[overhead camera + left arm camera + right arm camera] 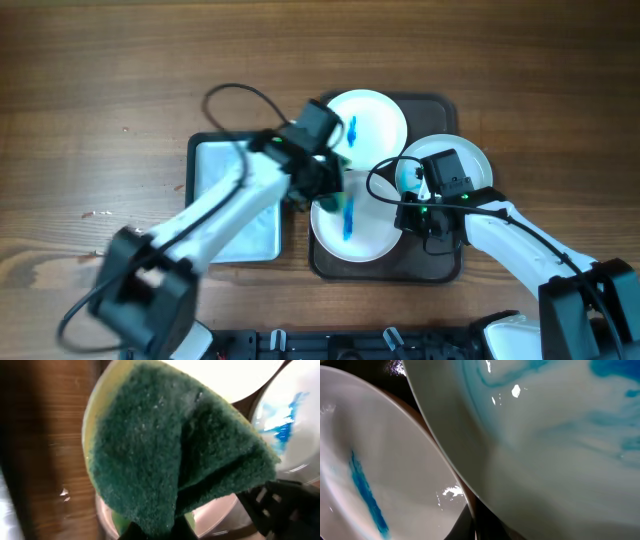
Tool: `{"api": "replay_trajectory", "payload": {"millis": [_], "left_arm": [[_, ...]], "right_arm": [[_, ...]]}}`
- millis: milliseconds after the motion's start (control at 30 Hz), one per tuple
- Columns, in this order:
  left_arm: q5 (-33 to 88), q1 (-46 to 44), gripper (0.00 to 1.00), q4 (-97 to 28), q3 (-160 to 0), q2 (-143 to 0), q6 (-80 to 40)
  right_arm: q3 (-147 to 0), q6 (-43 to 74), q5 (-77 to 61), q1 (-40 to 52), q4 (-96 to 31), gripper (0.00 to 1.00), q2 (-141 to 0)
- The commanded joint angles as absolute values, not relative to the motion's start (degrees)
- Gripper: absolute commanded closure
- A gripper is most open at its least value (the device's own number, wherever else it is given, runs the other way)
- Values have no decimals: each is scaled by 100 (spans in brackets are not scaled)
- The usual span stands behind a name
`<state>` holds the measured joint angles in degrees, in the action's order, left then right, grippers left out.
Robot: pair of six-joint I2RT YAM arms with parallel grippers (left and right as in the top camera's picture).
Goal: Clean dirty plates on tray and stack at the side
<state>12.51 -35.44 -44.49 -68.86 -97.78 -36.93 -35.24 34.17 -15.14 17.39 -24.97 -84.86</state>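
L tool (335,182) was clamped on green sponge (165,450); R tool (410,195) closed on blue-smeared plate (560,435) rim, by tray (440,268).

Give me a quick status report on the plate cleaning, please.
Left gripper shut on green sponge, over tray. Right gripper shut on smeared front plate. Front plate and far plate on tray, both blue-streaked. Nothing blocking.

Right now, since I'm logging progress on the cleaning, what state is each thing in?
left gripper: shut on the sponge
right gripper: shut on the near plate's rim
sponge: folded, green side out
far plate: flat on the tray, blue streak, dirty
near plate: flat on the tray, blue streak, dirty
right plate: blue-smeared, edge over the near plate's rim
tray: no plate stacked aside yet
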Motion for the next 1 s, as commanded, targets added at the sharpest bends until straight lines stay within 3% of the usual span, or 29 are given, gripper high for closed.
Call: {"api": "replay_trajectory", "payload": {"millis": [0,200,733,967], "left_arm": [[1951,-3927,96,-3946,-6925,-10604,-3999],[3052,-4230,96,-2976,-6928,-11421,-4093],[-108,-3785,96,-5365,-7155,-11583,-4543],[261,-3776,96,-5065,-7170,-11583,-4482]], "right_arm": [[-3461,3306,-720,1708,-2488,96,-8652],[-3461,3291,-718,1708,-2493,96,-8652],[-3461,3151,-720,1706,-2493,96,-8652],[-3461,3164,-722,1706,-2491,96,-8652]]}}
